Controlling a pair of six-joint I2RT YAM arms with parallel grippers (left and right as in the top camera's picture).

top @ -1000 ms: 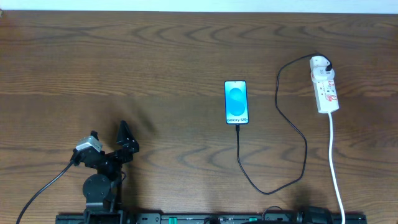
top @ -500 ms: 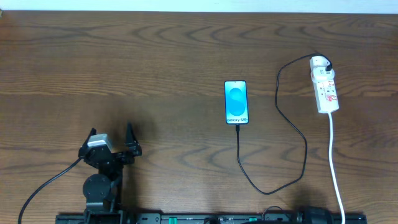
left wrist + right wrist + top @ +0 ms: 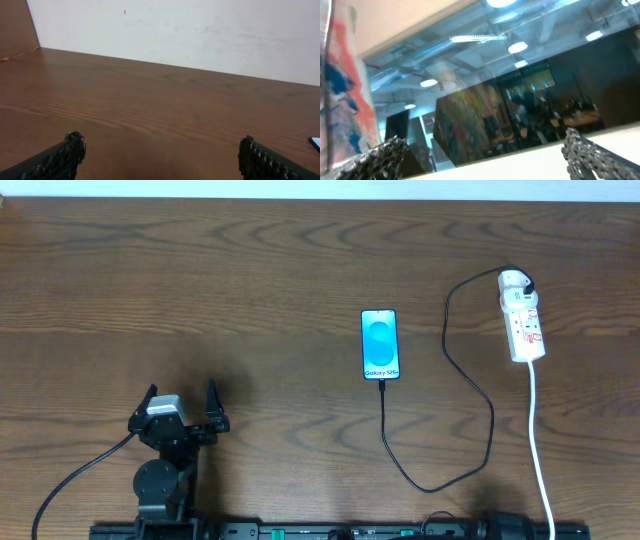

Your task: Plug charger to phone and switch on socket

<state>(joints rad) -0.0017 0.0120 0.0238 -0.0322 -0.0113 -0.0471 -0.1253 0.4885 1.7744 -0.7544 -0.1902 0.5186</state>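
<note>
One phone: it lies flat near the middle of the table. Its blue screen faces up, and the word "Galaxy" is at the end nearest the robot.
Charger: its small tip sits in the end of the phone nearest the robot. From there the thin black cable runs toward the robot. It then swings out to the right of the phone in a big loop and goes back up to the far end of the socket.
Socket: a white strip lying flat, well to the right of the phone and a bit farther back. It has small red marks on top. A white plug sits at its far end, where the black cable joins it. I cannot tell if the switch is on.
White cord: it leaves the socket's near end and runs to the table's near edge, right of the black loop.
Left gripper: well to the left of the phone and closer to the robot. Its two fingers are spread wide, with only bare wood between them.
Right gripper: the view from above does not show it, so I cannot place it by the phone. Its own camera points up at ceiling lights. Its fingers are spread wide and hold nothing.
</note>
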